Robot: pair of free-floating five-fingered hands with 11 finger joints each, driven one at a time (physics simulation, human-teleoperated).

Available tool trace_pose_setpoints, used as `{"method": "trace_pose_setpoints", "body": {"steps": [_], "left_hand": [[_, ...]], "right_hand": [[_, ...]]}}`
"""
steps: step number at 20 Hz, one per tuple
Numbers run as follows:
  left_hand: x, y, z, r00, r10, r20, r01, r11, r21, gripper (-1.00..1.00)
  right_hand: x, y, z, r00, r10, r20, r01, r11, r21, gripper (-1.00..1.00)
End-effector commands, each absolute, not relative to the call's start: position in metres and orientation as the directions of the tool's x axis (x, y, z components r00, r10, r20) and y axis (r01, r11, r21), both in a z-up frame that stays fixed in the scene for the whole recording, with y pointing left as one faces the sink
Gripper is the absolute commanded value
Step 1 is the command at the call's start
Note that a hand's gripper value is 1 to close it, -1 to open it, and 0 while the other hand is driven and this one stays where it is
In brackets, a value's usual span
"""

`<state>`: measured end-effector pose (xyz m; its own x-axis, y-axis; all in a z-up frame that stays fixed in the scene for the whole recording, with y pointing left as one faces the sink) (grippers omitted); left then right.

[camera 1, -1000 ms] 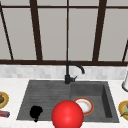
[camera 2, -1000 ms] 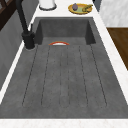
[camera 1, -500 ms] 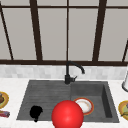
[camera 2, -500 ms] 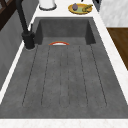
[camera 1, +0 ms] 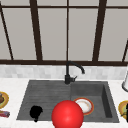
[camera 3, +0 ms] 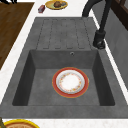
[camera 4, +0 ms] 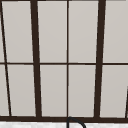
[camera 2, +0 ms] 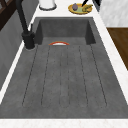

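Front view: left hand (camera 1: 35,112) hung as a dark shape over the front left of the drainboard (camera 1: 42,96), whether its fingers were spread or curled could not be told; a red ball (camera 1: 67,114) sat just right of it, overlapping the red-rimmed plate (camera 1: 85,105) in the basin; right hand (camera 1: 126,110) was a black sliver at the right edge by a yellow plate (camera 1: 122,108), fingers unreadable. Left side view: plate rim (camera 2: 59,43) peeked past the drainboard; faucet (camera 2: 25,27) at left. Right side view: plate (camera 3: 70,82) lay flat mid-basin; upper view: window bars (camera 4: 35,60).
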<state>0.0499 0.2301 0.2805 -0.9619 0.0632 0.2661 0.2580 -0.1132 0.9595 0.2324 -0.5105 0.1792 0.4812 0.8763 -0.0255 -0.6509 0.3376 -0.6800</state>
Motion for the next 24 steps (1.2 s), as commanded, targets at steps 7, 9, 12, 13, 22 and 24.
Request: {"method": "trace_pose_setpoints", "body": {"steps": [7,9,12,13,22,24], "left_hand": [[0.05,0.23,0.281,-0.962,0.063,0.266,0.258,-0.113,0.959,0.0],[0.05,0.23,0.281,-0.962,0.063,0.266,0.258,-0.113,0.959,0.0],[0.05,0.23,0.281,-0.962,0.063,0.266,0.258,-0.113,0.959,0.0],[0.05,0.23,0.281,-0.962,0.063,0.266,0.258,-0.113,0.959,0.0],[0.05,0.23,0.281,-0.962,0.063,0.266,0.258,-0.113,0.959,0.0],[0.05,0.23,0.281,-0.962,0.063,0.266,0.258,-0.113,0.959,0.0]], "right_hand": [[0.261,-0.554,0.151,0.479,0.861,0.171,-0.654,0.48,-0.585,-1.0],[0.264,-0.561,0.149,0.479,0.86,0.176,-0.654,0.483,-0.583,-1.0],[0.272,-0.552,0.144,0.471,0.873,0.131,-0.656,0.445,-0.609,-1.0],[0.271,-0.554,0.136,0.474,0.872,0.121,-0.633,0.434,-0.641,-1.0],[0.275,-0.547,0.127,0.516,0.857,-0.014,-0.524,0.302,-0.796,-1.0],[0.273,-0.552,0.128,0.526,0.851,-0.019,-0.487,0.282,-0.827,-1.0]]}}
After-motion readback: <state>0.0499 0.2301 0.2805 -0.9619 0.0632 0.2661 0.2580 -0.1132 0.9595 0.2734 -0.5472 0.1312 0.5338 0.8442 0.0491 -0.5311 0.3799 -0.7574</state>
